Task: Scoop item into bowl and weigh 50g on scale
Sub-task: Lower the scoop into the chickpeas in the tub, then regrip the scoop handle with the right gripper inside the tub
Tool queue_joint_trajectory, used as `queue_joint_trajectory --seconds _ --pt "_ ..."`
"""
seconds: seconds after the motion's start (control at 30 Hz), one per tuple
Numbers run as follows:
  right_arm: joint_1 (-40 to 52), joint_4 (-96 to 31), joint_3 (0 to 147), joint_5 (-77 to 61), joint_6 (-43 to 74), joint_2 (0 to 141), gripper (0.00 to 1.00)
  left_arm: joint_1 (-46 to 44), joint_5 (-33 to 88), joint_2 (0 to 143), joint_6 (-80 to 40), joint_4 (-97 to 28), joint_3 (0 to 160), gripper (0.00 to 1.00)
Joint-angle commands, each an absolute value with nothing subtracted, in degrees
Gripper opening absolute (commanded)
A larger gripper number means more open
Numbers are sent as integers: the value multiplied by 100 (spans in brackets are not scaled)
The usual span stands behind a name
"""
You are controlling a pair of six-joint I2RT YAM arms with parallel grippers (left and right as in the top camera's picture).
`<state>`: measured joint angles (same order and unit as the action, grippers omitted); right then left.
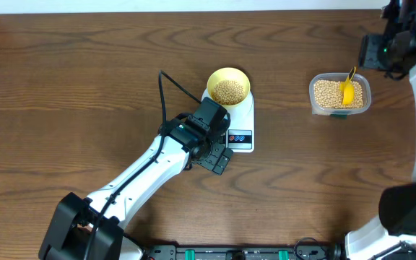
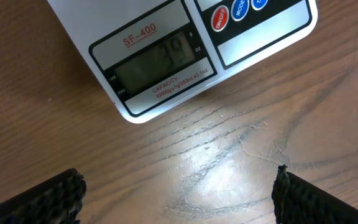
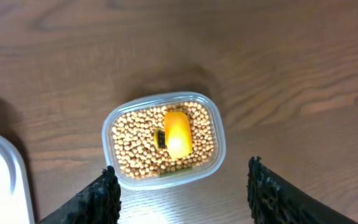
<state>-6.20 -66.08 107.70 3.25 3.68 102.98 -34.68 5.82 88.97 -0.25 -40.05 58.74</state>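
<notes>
The pale yellow bowl (image 1: 228,85) holds tan beans (image 1: 229,91) and stands on the white scale (image 1: 245,115). In the left wrist view the scale (image 2: 166,56) shows its grey display reading about 39. My left gripper (image 1: 217,159) is open and empty over the bare table just in front of the scale; its fingertips show in the left wrist view (image 2: 179,199). My right gripper (image 3: 182,193) is open and empty, high above the clear tub (image 3: 163,140) of beans (image 3: 135,146), with the yellow scoop (image 3: 177,132) lying in it.
The clear tub (image 1: 340,94) with the yellow scoop (image 1: 347,90) sits at the right of the wooden table (image 1: 71,87). The left arm stretches from the lower left to the scale. The right arm stands along the right edge.
</notes>
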Motion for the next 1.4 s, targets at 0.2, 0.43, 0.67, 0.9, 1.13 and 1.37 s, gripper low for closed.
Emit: queue_joint_trajectory --seconds 0.2,0.43,0.67,0.9,1.13,1.37 --pt "-729 -6383 10798 62 491 11393 68 -3470 534 8884 -113 -4021 5913 98" --pt "-731 -6388 10798 43 475 11832 62 -3470 534 8884 -113 -4021 5913 98" --pt "-666 -6495 10798 32 467 11865 35 -3470 534 8884 -113 -4021 5913 98" --pt "-661 -7120 10798 32 467 11865 31 -3470 532 8884 -113 -4021 5913 98" --pt "-668 -7540 10798 113 462 11865 34 -3470 534 8884 -113 -4021 5913 98" --pt "-666 -7387 10798 73 467 11865 43 -3470 534 8884 -113 -4021 5913 98"
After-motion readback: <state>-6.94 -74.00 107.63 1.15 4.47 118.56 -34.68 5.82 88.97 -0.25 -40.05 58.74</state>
